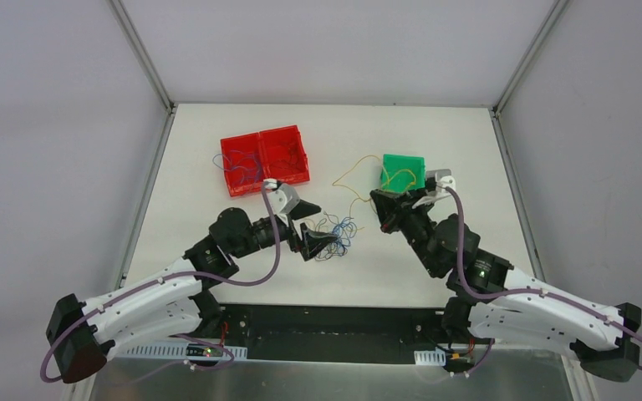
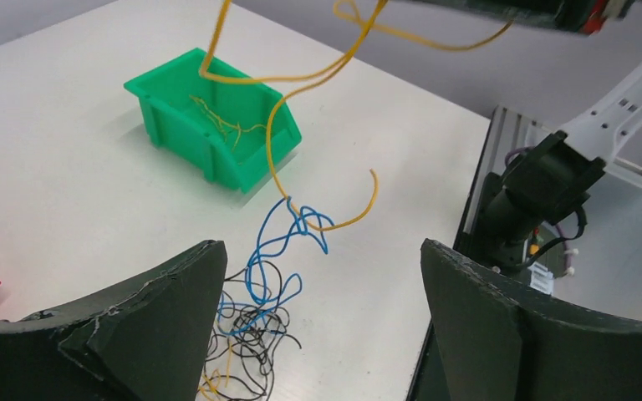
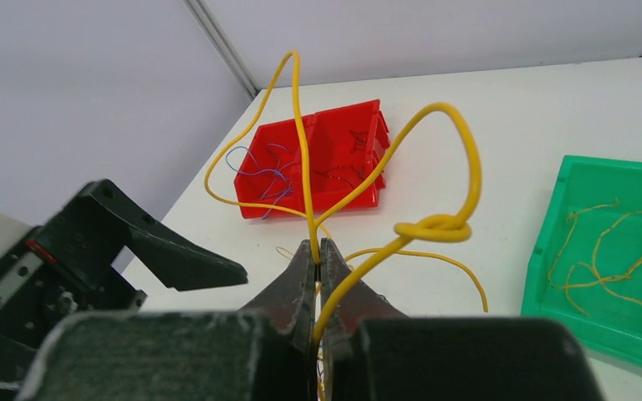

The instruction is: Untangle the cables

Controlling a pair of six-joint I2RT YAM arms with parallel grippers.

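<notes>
"Right wrist view: what is the right gripper (image 3: 318, 259) doing?" Ana is asking.

"It is pinching a yellow wire (image 3: 433, 227) between fingers (image 3: 294, 288) that are pressing together. The wire is rising from the tips, looping overhead and knotting on itself just to the gripper's right," Ben is answering.

"And what is lying beyond it?"

"Ahead and slightly left, a red double bin (image 3: 359, 194) is sitting on the table (image 3: 510, 109); blue strands (image 3: 267, 171) are showing in its left compartment and dark strands (image 3: 343, 171) in its right. To the gripper's right a green bin (image 3: 556, 251) is holding more yellow strands (image 3: 610, 276)."

"Is the left gripper (image 2: 318, 251) holding anything?"

"No; in the left wrist view its fingers are standing wide apart with nothing between them. The tangle of cables (image 2: 251, 334), black, blue and a little orange, is lying on the table just below the fingertips. A blue wire (image 2: 261, 259) is climbing out of the heap. The yellow wire is hanging down from above and meeting its top loop; whether they are knotted there, I cannot tell."

"How are the two grippers standing to each other?"

"In the top external view they are facing one another, near but apart, with the heap lying beside the left one."
</notes>
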